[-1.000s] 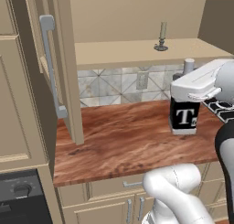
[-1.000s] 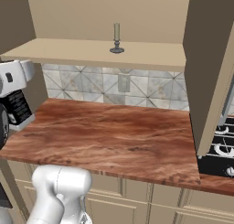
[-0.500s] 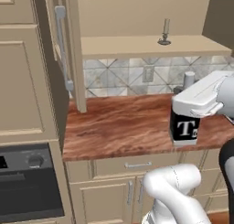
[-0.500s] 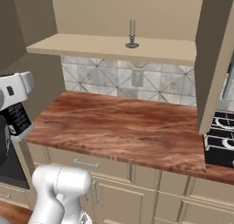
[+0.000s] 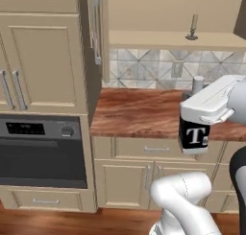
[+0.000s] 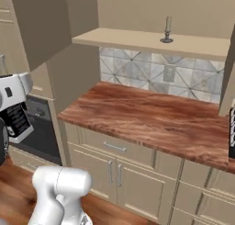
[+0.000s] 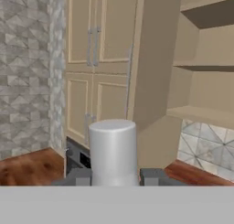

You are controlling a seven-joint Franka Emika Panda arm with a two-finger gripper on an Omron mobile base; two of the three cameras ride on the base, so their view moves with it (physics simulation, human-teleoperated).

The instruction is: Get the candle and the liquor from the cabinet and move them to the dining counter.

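We have the gripper (image 7: 113, 176) pinched on the liquor (image 5: 194, 135), its two dark fingers (image 7: 77, 176) pressed against the neck on either side just under the white cap (image 7: 113, 151) in the hand view. In the left base view the black bottle with its white "T" label hangs below the white hand, out in front of the countertop edge and clear of any surface; in the right base view the same bottle (image 6: 17, 120) is carried low at the left, in front of the oven.

So, as we judge it, the first pick is done: the liquor is out of the cabinet (image 6: 151, 41) and in transit. It is not yet delivered, since the wood surface near us is the backsplash-backed countertop (image 5: 139, 111), not the island, and we see no dining counter in these views.

The candle (image 5: 192, 28) has not been touched: it stands upright in its small dark holder on the tan shelf (image 5: 168, 39) of the open cabinet, well apart from the hand, also seen on the shelf in the right base view (image 6: 167, 29).

What is left, by our reckoning, is most of the job: carry the bottle to the dining counter and set it down, come back for the candle, and take that across too.
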